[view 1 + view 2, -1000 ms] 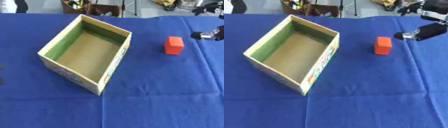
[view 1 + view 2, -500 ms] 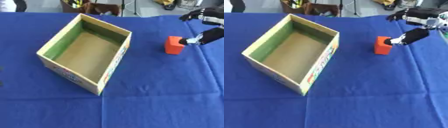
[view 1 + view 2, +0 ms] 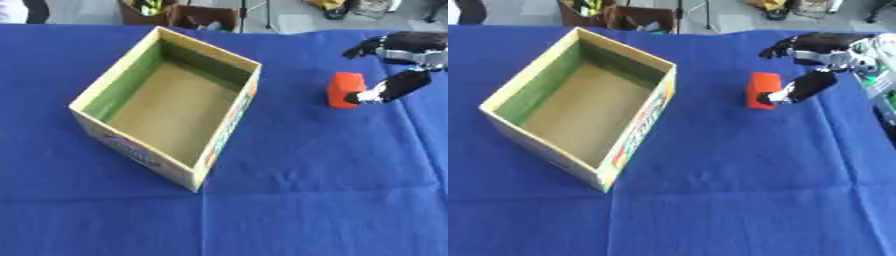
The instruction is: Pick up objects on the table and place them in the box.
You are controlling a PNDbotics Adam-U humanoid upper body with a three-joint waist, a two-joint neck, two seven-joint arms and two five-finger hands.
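- A blue cloth covers the tabletop point(image 3: 289, 200), creased in faint lines; beyond its far edge lies grey floor with dark clutter and a brown carton.
- An open cardboard box point(image 3: 166, 105) sits left of centre, turned at an angle so one corner points toward the near edge. Its inner walls are green on the left and far sides, its floor plain brown, and nothing shows inside it. The outer wall facing right carries coloured print.
- An orange block point(image 3: 761, 90) stands upright on the cloth to the right of the box, well apart from it.
- The right hand point(image 3: 815, 65) comes in from the upper right. Its fingers are spread rather than closed: the thumb point(image 3: 798, 90) reaches down to the block's near face and looks to touch it, while the other fingers point(image 3: 785, 47) arch out above and behind the block without closing on it. It has hold of nothing; the block rests on the cloth.
- A pale object with green marks shows at the right edge in the right eye view, partly cut off.
- The left hand shows in neither view.
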